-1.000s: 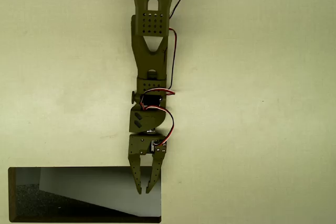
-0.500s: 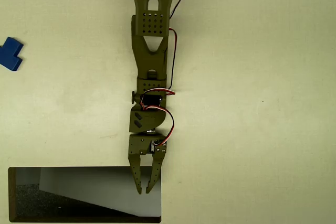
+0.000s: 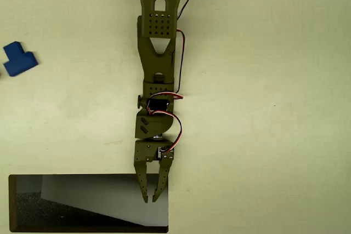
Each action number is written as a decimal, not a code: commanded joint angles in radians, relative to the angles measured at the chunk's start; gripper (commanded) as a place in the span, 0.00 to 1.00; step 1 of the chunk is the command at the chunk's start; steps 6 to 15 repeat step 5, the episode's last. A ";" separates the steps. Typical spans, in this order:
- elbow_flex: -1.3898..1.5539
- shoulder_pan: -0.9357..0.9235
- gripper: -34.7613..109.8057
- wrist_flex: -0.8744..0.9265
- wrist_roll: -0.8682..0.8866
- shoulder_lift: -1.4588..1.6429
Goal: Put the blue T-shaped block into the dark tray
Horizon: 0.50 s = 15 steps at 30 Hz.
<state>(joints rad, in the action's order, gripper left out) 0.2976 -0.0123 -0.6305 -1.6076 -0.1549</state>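
The blue T-shaped block (image 3: 19, 60) lies flat on the pale table at the far left edge of the overhead view, far from the arm. The dark tray (image 3: 12, 204) sits at the bottom left, with a speckled floor and a slanted pale-grey panel inside. My green gripper (image 3: 151, 199) points down the picture and hangs over the tray's right part, its fingertips above the pale panel. The fingers (image 3: 142, 182) stand slightly apart at the tips with nothing between them.
The green arm (image 3: 159, 42) runs down the middle of the picture from the top edge, with red and black wires (image 3: 179, 53) along its right side. Bare pale table lies to both sides of it.
The blue block was absent a second ago, then appeared at the left edge. It has since shifted slightly right and turned. The arm and gripper have not moved.
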 commanded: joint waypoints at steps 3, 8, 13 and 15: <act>0.002 -0.015 0.27 -0.029 -0.009 -0.002; 0.002 -0.015 0.27 -0.029 -0.009 -0.002; 0.002 -0.015 0.27 -0.029 -0.009 -0.002; 0.002 -0.015 0.27 -0.029 -0.009 -0.002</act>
